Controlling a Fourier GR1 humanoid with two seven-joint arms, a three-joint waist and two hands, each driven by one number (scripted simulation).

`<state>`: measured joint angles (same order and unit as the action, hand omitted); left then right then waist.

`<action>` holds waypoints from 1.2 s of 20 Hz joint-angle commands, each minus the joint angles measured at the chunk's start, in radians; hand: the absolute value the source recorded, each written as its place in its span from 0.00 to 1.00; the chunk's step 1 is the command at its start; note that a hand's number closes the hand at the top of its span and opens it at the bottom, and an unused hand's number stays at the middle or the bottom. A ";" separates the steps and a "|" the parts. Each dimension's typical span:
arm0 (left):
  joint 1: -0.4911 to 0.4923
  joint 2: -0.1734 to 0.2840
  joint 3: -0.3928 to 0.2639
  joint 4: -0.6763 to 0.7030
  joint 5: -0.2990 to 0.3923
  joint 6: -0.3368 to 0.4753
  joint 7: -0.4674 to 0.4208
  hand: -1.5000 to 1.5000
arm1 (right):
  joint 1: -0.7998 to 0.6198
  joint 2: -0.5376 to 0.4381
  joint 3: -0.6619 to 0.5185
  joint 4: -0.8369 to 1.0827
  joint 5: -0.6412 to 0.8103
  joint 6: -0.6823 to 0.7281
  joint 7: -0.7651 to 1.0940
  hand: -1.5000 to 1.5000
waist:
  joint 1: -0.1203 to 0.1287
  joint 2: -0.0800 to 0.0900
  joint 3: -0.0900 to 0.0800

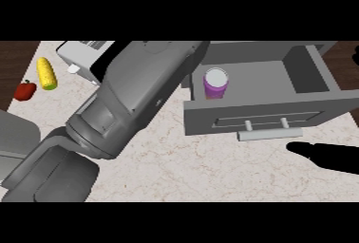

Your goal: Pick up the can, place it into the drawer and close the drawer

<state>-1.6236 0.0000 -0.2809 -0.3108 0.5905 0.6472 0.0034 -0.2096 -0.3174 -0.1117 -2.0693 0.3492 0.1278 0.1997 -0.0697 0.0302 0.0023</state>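
The can [216, 83] stands upright inside the open drawer [308, 102]. The right hand [329, 156] — fingers straight, holding nothing — lies just beside the drawer's handle [269, 134], nearer than the left, whose fingers I cannot tell.

The left forearm [133, 99] rises as a large grey mass from the lower left and slants up toward the drawer [266, 111]; its robot hand is hidden from view. The right robot hand [329, 156] lies just below the drawer's front, black fingers extended and pointing left.
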 commanded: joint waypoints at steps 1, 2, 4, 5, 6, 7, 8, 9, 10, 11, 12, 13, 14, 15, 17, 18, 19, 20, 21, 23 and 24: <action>0.003 0.000 0.008 0.003 0.024 -0.009 -0.025 0.00 | -0.059 -0.004 0.097 0.100 0.170 -0.038 -0.029 0.00 | 0.021 -0.003 -0.001; -0.046 0.000 -0.019 -0.006 0.014 0.012 0.013 0.00 | -0.110 -0.013 0.114 0.166 0.203 -0.044 -0.042 0.00 | 0.028 -0.003 0.000; -0.031 0.000 -0.013 0.033 0.005 0.004 0.002 0.00 | -0.082 -0.007 0.143 0.201 0.249 -0.069 -0.105 0.00 | 0.027 -0.005 0.000; -0.011 0.000 -0.020 0.022 -0.008 -0.023 -0.021 0.00 | -0.115 0.010 0.175 0.271 0.319 -0.108 -0.098 0.00 | 0.055 -0.005 -0.001; -0.017 0.000 -0.007 0.042 -0.003 -0.008 -0.045 0.00 | -0.113 0.011 0.197 0.236 0.310 -0.079 -0.071 0.00 | 0.027 -0.006 0.000; 0.009 0.000 -0.025 0.014 0.009 0.001 -0.042 0.00 | -0.121 0.024 0.218 0.319 0.353 -0.120 -0.125 0.00 | 0.033 -0.006 0.000; -0.024 0.000 -0.024 0.011 0.016 0.002 0.003 0.00 | -0.182 0.023 0.214 0.385 0.378 -0.134 -0.125 0.00 | 0.043 -0.008 0.000; 0.008 0.000 -0.018 0.029 -0.004 -0.027 -0.027 0.00 | -0.158 -0.003 0.201 0.415 0.400 -0.143 -0.155 0.00 | 0.058 -0.011 -0.001; -0.014 0.000 -0.021 0.017 -0.006 0.008 -0.005 0.00 | -0.100 0.009 0.238 0.380 0.427 -0.148 -0.151 0.00 | 0.047 -0.019 -0.001; -0.026 0.000 -0.007 0.020 -0.001 -0.010 0.008 0.00 | -0.188 0.026 0.245 0.465 0.480 -0.175 -0.116 0.00 | 0.066 -0.016 -0.001; -0.040 0.018 -0.004 0.043 -0.012 -0.031 -0.005 0.00 | -0.209 0.026 0.251 0.519 0.486 -0.181 -0.146 0.00 | 0.063 -0.009 -0.001; -0.024 0.044 0.005 0.027 -0.004 -0.067 0.007 0.00 | -0.227 0.011 0.228 0.554 0.491 -0.181 -0.146 0.00 | 0.069 -0.015 -0.001; 0.005 0.040 -0.001 0.022 -0.013 -0.065 -0.020 0.00 | -0.211 0.048 0.279 0.600 0.557 -0.240 -0.157 0.00 | 0.077 -0.015 -0.001; -0.012 0.025 0.015 0.016 -0.003 -0.045 0.006 0.00 | -0.220 0.048 0.267 0.640 0.551 -0.270 -0.204 0.00 | 0.073 -0.018 -0.001; 0.031 0.036 0.009 -0.014 -0.011 -0.059 0.003 0.00 | -0.311 0.030 0.211 0.776 0.530 -0.274 -0.241 0.00 | 0.093 -0.021 -0.001; 0.009 0.045 0.019 0.004 -0.014 -0.052 0.001 0.00 | -0.340 0.084 0.237 0.815 0.571 -0.324 -0.217 0.00 | 0.084 -0.017 -0.001; -0.021 0.091 0.024 0.033 -0.021 -0.066 0.020 0.00 | -0.354 0.087 0.262 0.811 0.593 -0.308 -0.206 0.00 | 0.072 -0.014 -0.001; 0.030 0.066 0.018 -0.002 -0.020 -0.069 0.000 0.00 | -0.341 0.101 0.242 0.910 0.608 -0.399 -0.258 0.00 | 0.091 -0.017 -0.001; -0.014 0.091 0.012 -0.005 -0.029 -0.077 0.047 0.00 | -0.406 0.104 0.217 0.965 0.600 -0.395 -0.252 0.00 | 0.097 -0.018 -0.001; 0.015 0.085 0.012 -0.040 -0.035 -0.057 0.053 0.00 | -0.431 0.139 0.238 1.002 0.661 -0.434 -0.205 0.00 | 0.096 -0.026 -0.002; 0.004 0.094 0.015 -0.011 -0.040 -0.061 0.049 0.00 | -0.472 0.174 0.228 1.079 0.668 -0.487 -0.211 0.00 | 0.097 -0.017 -0.001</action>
<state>-1.6184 0.0771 -0.2670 -0.3160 0.5646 0.5828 0.0319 -0.5920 -0.2001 0.1249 -1.1553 0.9626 -0.2630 -0.0145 0.0197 0.0120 0.0011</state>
